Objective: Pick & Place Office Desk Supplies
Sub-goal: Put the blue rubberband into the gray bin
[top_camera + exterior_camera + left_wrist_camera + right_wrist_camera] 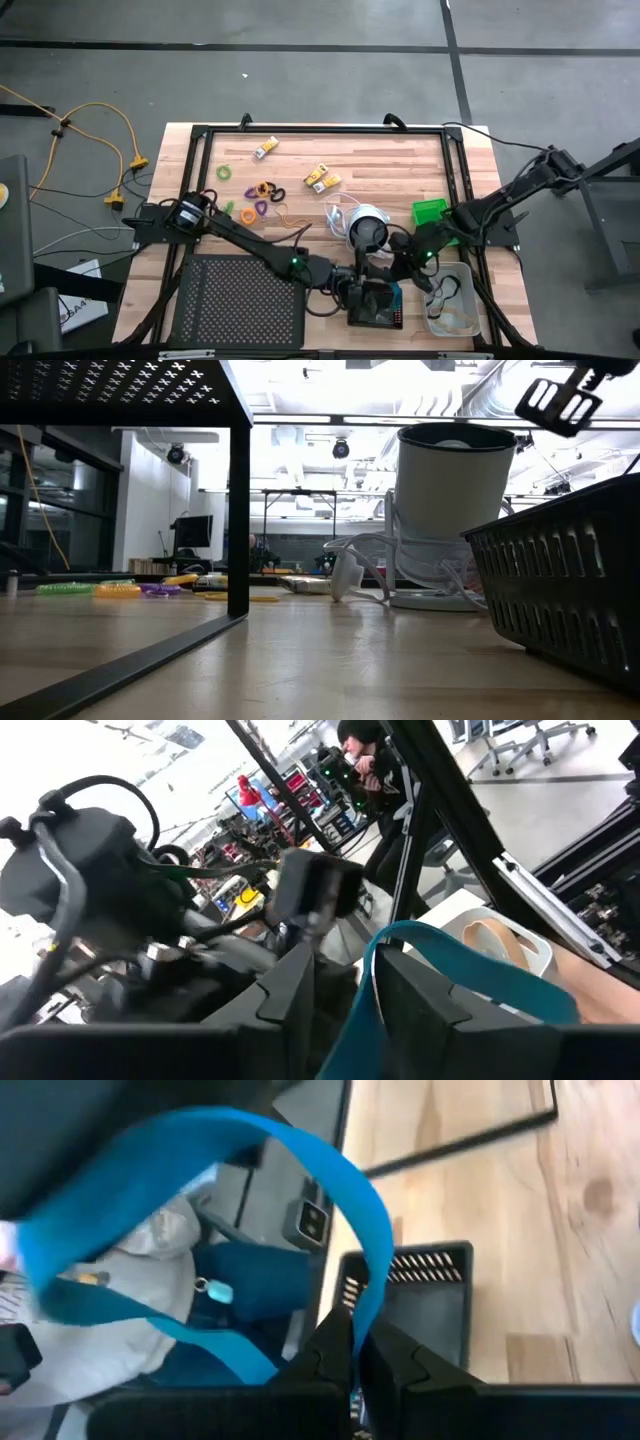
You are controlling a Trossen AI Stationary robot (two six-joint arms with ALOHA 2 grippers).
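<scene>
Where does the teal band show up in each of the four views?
High view: only a teal fleck over the black mesh tray, between the two claws.
Low view: not in it.
Left wrist view: teal band looping past the left claw.
Right wrist view: the band arcs up from the right claw, pinched in its shut fingers.
Shared landmark: the black mesh tray, seen in high, low and right wrist views.

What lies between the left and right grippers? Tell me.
A teal band loops from the right gripper to the left gripper, seen in both wrist views.
</scene>
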